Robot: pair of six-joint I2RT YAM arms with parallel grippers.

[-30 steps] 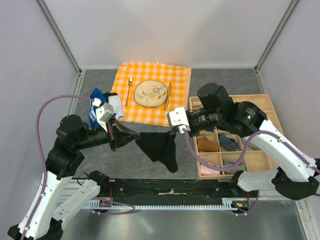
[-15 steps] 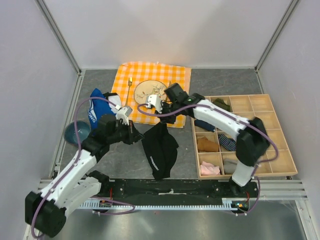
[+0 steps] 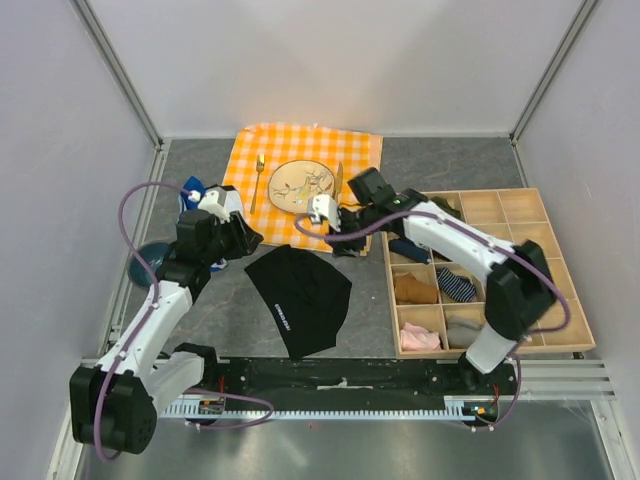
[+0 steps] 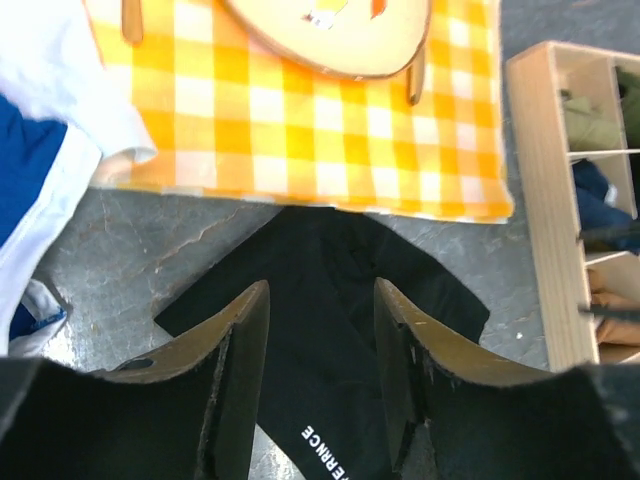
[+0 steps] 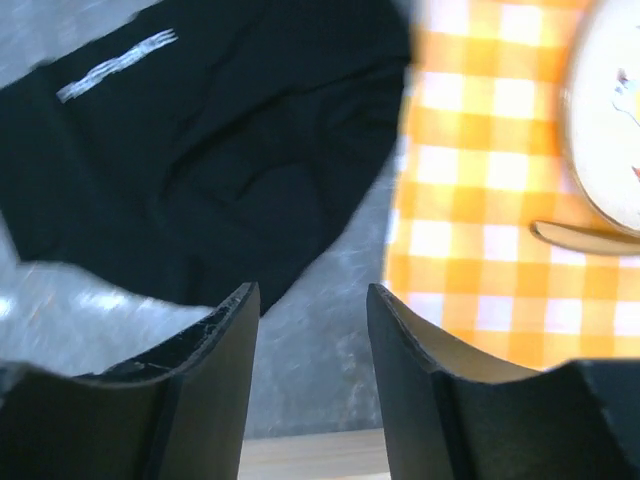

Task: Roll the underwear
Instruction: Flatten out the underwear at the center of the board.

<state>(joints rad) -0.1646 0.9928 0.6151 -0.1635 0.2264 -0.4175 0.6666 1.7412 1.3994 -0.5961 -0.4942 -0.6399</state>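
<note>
The underwear (image 3: 300, 298) is plain black with white lettering and lies spread flat on the grey table, just in front of the checked cloth. My left gripper (image 3: 244, 238) hovers over its far left corner. In the left wrist view that gripper (image 4: 320, 290) is open, with the underwear (image 4: 330, 330) on the table below its fingers and nothing held. My right gripper (image 3: 345, 244) is beyond the garment's far right edge. Seen from the right wrist, it (image 5: 311, 295) is open over bare table, the underwear (image 5: 200, 150) to its left.
An orange checked cloth (image 3: 355, 150) holds a plate (image 3: 300, 186), a fork and a knife. A blue garment with white trim (image 3: 190, 195) and a blue bowl (image 3: 150, 262) lie at the left. A wooden compartment box (image 3: 510, 200) with socks stands at the right.
Both grippers opened and let go of the underwear. It dropped from hanging between them and now lies spread on the table. Both arms drew back toward the cloth.
</note>
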